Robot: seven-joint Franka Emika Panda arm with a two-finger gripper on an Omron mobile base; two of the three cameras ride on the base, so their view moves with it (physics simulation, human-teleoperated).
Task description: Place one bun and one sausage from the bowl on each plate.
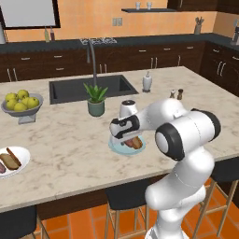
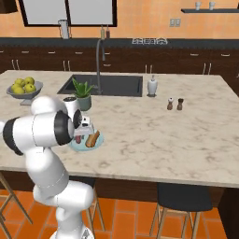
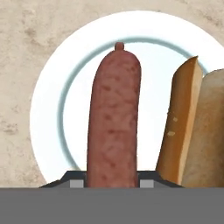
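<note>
In the hand view the sausage (image 3: 113,122) has its near end cut off at 6 o'clock, and the bun (image 3: 197,131) runs off the edge at 3 o'clock. The arm hides part of the pale blue plate (image 1: 116,147).

I see arm folded over, elbow high, forearm angled down and forward, wrist bent so hand points straight down. Gripper (image 1: 125,138) low, just above surface; its tip shows below hand in right base view. In hand view, finger tips (image 3: 75,181) sit at bottom edge, jaws partly closed, clamped on sausage (image 3: 113,120) that runs between them and out ahead of tips. Fingers touch its sides.
</note>
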